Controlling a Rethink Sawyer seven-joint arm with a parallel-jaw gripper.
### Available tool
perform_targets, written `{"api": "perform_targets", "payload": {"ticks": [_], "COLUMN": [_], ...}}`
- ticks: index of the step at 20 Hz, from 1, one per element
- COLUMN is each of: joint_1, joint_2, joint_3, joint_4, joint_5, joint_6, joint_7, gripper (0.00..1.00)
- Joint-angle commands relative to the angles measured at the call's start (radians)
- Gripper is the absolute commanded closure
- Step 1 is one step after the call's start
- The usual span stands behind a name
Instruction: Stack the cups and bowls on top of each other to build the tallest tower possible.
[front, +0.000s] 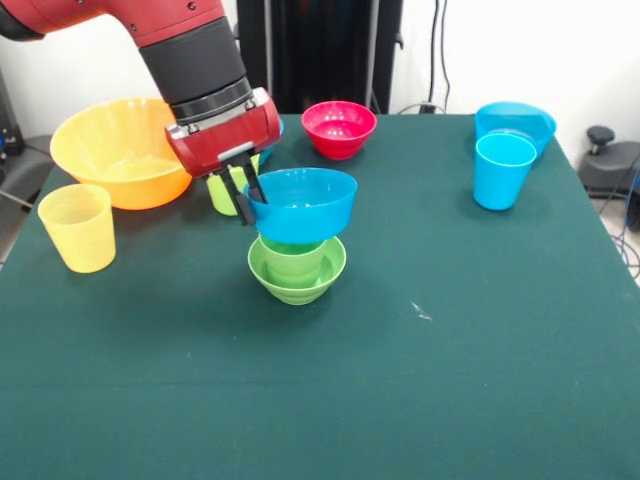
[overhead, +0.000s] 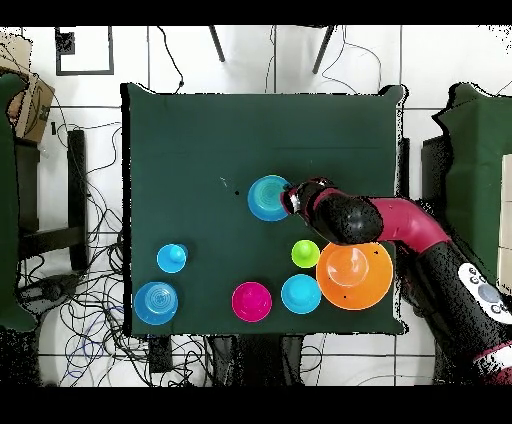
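Tower centred; gripper clamps blue bowl's rim.

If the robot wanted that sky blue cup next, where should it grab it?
Probably by the rim, coming straight down: the sky blue cup stands upright, mouth open upward, so one finger can slip inside its wall. The blue bowl close behind crowds that side.

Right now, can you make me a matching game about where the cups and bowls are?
Things:
1. red bowl
2. pale yellow cup
3. sky blue cup
4. small blue bowl

Places:
A. just in front of the wide blue bowl
B. over the green tower, rim held in the gripper
C. by the robot's edge of the table
D. beside the big orange bowl

Pairs: 1-C, 2-D, 3-A, 4-B
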Motion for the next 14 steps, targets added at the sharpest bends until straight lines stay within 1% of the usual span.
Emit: {"api": "perform_targets", "payload": {"ticks": [1, 4, 8, 14], "joint_1": [0.074, 0.118, 0.150, 0.171], "joint_2": [0.022, 0.001, -0.018, -0.028], "joint_3": [-0.034, -0.081, -0.128, -0.166], "joint_4": [-0.014, -0.046, -0.063, -0.058], "joint_5": [-0.086, -0.072, -0.054, -0.066], "joint_6": [0.032, 0.115, 0.203, 0.218], "joint_7": [-0.086, -0.067, -0.065, -0.058], "gripper": [1.00, 1.00, 1.00, 1.00]}}
